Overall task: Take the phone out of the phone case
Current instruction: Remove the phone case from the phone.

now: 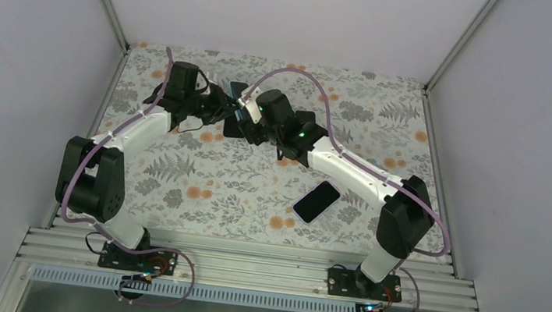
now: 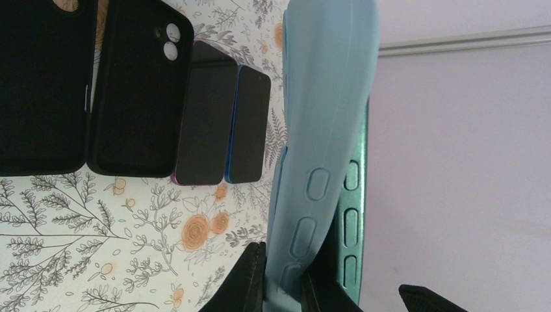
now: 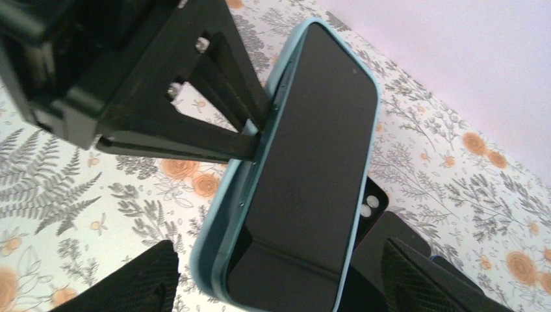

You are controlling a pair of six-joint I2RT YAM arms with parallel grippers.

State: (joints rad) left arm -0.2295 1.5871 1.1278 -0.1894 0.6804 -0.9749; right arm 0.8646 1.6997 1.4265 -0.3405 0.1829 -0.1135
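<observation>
The phone (image 3: pixel 312 162), dark screen towards the right wrist camera, sits in a light blue phone case (image 3: pixel 217 244), held up above the table. The case's left wall stands peeled away from the phone's edge. My left gripper (image 2: pixel 286 289) is shut on that side wall of the case (image 2: pixel 325 130); the phone's teal edge (image 2: pixel 354 227) shows beside it. My right gripper (image 3: pixel 282 286) is open, one finger on each side of the phone's lower end, with small gaps. In the top view both grippers meet at the case (image 1: pixel 235 91).
On the flowered table under the held case lie two black cases (image 2: pixel 140 91) (image 2: pixel 42 84), a pink-edged phone (image 2: pixel 205 110) and a blue-edged phone (image 2: pixel 250 123). Another black phone (image 1: pixel 316 201) lies near the right arm. Enclosure walls stand left, right and behind.
</observation>
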